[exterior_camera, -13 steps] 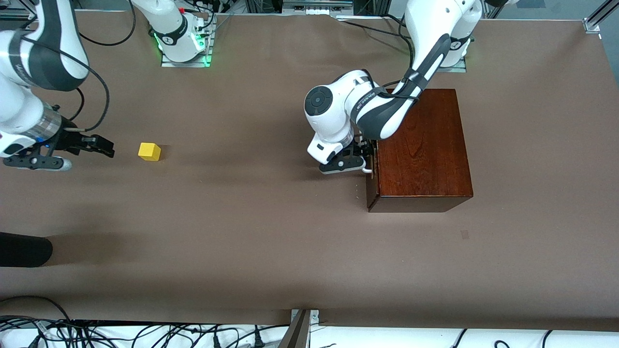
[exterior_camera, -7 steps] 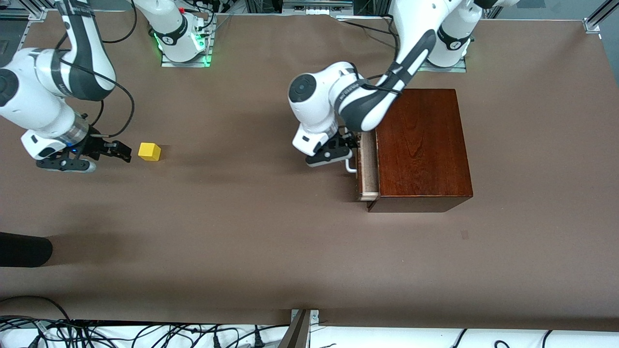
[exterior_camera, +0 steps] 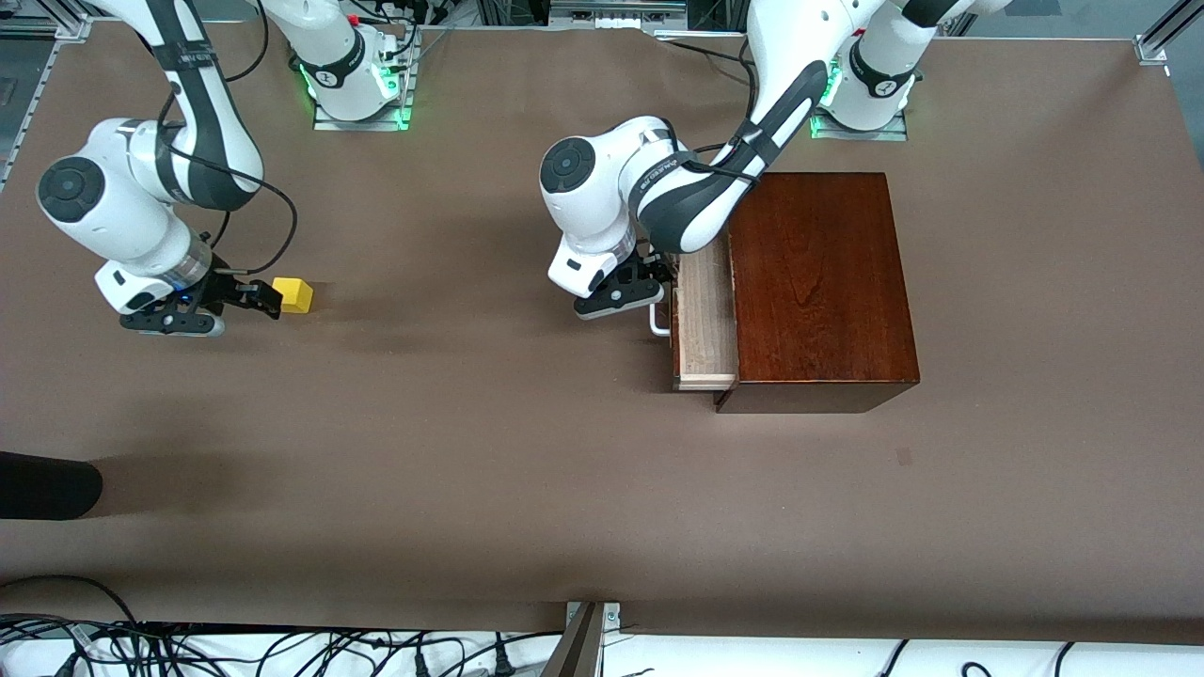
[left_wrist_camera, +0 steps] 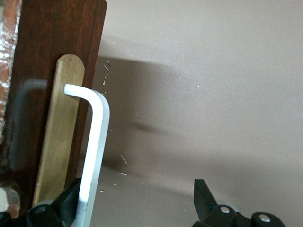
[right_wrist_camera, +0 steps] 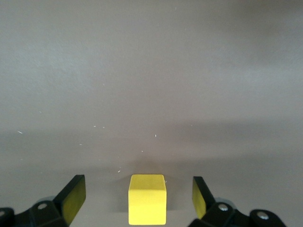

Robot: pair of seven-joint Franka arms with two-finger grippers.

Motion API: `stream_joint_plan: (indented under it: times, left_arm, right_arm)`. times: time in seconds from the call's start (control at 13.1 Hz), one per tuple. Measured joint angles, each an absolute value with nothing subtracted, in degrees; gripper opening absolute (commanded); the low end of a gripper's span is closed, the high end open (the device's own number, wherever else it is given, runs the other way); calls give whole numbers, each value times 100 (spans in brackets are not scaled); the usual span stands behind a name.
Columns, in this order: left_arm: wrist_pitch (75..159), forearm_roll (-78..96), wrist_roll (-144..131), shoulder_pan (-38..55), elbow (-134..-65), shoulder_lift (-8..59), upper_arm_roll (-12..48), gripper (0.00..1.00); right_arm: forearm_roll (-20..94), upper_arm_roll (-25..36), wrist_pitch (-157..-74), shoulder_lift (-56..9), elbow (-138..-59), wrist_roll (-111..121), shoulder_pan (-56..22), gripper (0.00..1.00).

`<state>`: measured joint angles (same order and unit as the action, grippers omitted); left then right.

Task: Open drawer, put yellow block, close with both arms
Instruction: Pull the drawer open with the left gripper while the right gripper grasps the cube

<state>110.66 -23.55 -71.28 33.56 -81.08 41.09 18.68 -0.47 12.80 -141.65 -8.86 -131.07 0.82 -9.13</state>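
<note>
The drawer (exterior_camera: 705, 324) stands partly pulled out of the glossy mahogany box (exterior_camera: 818, 282), its pale tray showing. My left gripper (exterior_camera: 649, 293) is at the drawer's white handle (exterior_camera: 659, 324) and is open. In the left wrist view the handle (left_wrist_camera: 94, 142) crosses the dark drawer front (left_wrist_camera: 52, 71) and runs down against one finger (left_wrist_camera: 71, 201), inside the open left gripper (left_wrist_camera: 137, 203). The yellow block (exterior_camera: 295, 295) lies on the table toward the right arm's end. My right gripper (exterior_camera: 266, 299) is above it. The block (right_wrist_camera: 147, 198) sits below the open fingers of the right gripper (right_wrist_camera: 139, 196), touching neither.
A black rounded object (exterior_camera: 47, 484) pokes in at the table edge near the right arm's end, nearer the camera. Cables (exterior_camera: 235, 649) and a metal bracket (exterior_camera: 585, 639) lie along the table's near edge. The brown table (exterior_camera: 489, 451) is bare between block and box.
The left gripper has drawn the handle toward the right arm's end, sliding the drawer partly out. The right gripper has moved in to the yellow block, which has not moved.
</note>
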Motion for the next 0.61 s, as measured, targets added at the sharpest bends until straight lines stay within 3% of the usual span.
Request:
stream_joint_plan:
  times: [0.61]
  left_arm:
    - [11086,-2331,-7391,3565,-7718,4322,1873,100]
  right_arm:
    - [61,1278,-14839,-1225,-13489,433,-913,100]
